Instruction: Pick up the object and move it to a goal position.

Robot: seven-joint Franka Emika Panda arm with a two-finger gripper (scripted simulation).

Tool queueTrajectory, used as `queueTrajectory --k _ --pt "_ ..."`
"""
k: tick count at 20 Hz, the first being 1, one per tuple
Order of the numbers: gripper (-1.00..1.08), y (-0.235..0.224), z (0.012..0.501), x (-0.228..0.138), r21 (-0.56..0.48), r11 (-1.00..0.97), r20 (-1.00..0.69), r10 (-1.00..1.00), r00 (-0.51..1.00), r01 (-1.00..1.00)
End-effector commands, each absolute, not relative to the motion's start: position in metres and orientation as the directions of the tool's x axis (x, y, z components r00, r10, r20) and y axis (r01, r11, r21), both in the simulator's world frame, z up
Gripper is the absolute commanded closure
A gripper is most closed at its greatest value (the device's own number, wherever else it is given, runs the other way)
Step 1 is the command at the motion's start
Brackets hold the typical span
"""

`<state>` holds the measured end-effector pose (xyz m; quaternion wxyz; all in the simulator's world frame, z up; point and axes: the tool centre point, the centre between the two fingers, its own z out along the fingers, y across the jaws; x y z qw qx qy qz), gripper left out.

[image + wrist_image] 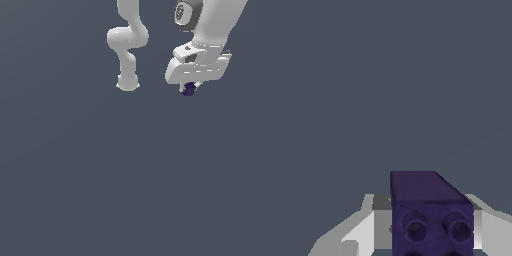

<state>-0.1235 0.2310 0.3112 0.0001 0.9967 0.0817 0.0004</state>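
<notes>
The arm [129, 47] is hanging in from the top of the exterior view, and a lot of it is getting cut off by the frame edge up there, so only part of the links is showing. The gripper [189, 89] is sitting toward the exterior view's right, and the block [188, 90] is poking out just under the white hand, dark purple and really tiny from this angle. Most of it is getting hidden by the hand, so the shape is hard to read here.

The wrist view is helping a lot more. The block [431, 215] is filling the near part of the picture, with 2 round dimples showing on its facing side, and its lower part is running off the frame. A white finger [353, 235] is showing on either side of it, pressing right up against it, so the jaws are looking clamped on the block. The fingertips themselves are in view. Everything behind is just flat grey-blue.
</notes>
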Motion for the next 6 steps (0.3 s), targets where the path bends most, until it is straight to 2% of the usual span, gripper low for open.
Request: queueTrajectory --k 1,6 --pt "1.08 0.235 0.3187 -0.1234 0.0 -0.987 0.0 0.162 0.987 0.162" --pt "1.08 0.2378 0.3226 -0.1224 0.0 -0.987 0.0 0.162 0.987 0.162"
